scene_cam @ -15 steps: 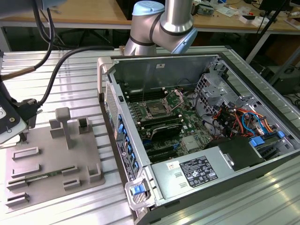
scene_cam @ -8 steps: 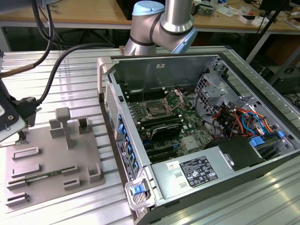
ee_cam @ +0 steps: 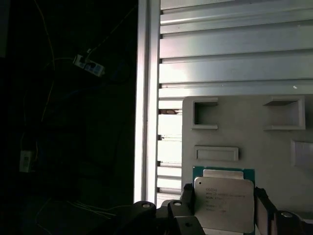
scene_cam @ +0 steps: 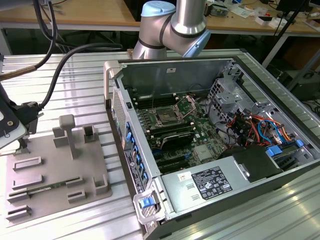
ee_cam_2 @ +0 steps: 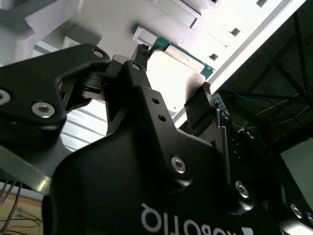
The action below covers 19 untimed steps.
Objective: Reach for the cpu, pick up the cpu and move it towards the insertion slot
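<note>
The cpu (ee_cam: 224, 203) is a pale silvery square on a thin green rim, seen from both wrist views (ee_cam_2: 171, 73). It sits low over the grey tray (ee_cam: 244, 129), near the tray's edge. My gripper (ee_cam: 225, 196) is shut on the cpu, one black finger (ee_cam: 187, 198) against each side of its rim; the second wrist view shows the gripper (ee_cam_2: 173, 71) from beneath. The insertion slot (scene_cam: 165, 117), a dark square socket in a silvery frame, lies on the green motherboard inside the open computer case, far toward the exterior view's right of the tray (scene_cam: 60, 165).
The open case (scene_cam: 210, 140) holds cables, drive cages and a power supply. The tray carries upright posts (scene_cam: 67, 132) and recesses, one holding a long memory stick (scene_cam: 45, 189). Past the ribbed metal table's edge (ee_cam: 146, 122) it drops off into dark floor with cables. The arm's base (scene_cam: 172, 27) stands behind the case.
</note>
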Tool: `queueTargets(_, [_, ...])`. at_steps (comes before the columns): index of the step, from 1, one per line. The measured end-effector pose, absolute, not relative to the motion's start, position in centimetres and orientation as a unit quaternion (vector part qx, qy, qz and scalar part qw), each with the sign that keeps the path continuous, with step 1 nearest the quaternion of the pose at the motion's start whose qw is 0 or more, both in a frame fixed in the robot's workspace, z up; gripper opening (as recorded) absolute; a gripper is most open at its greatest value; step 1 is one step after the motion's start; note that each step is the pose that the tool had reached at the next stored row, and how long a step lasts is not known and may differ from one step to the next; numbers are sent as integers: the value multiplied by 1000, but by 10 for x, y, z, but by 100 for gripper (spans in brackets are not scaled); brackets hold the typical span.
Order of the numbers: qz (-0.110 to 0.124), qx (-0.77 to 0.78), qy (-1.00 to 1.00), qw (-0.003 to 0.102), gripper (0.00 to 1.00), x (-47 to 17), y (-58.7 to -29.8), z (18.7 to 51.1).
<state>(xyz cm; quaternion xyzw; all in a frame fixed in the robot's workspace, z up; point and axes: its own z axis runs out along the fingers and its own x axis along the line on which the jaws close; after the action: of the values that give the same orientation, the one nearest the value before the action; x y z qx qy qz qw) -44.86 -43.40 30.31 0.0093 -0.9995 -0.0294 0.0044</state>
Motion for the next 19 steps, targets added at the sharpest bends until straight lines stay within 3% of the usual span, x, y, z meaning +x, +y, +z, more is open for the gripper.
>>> queueTargets(19, [-29, 9, -1000, 4, 55, -449, -434, 316])
